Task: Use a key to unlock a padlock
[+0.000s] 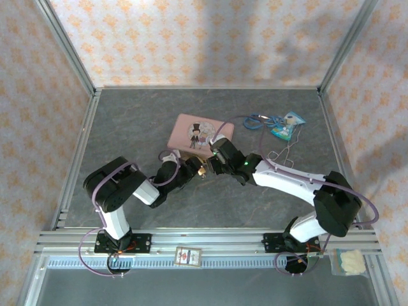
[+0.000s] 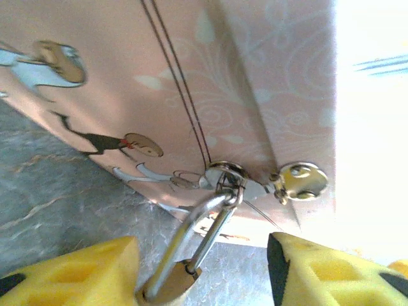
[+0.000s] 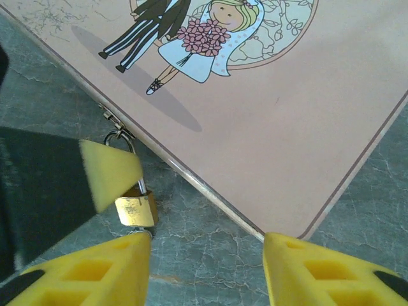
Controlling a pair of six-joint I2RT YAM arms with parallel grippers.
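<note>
The 2 pincers stand open, left pincer (image 2: 204,268) straddling the brass padlock (image 3: 136,210) and right pincer (image 3: 207,261) just beside it, its shackle hooked through the clasp (image 2: 226,175) on the pink tin (image 3: 268,127), which lies on the grey surface (image 3: 38,95).

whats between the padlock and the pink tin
A small metal clasp ring on the edge of the tin; the padlock is hooked through it by its shackle. Clearest in the left wrist view.
</note>
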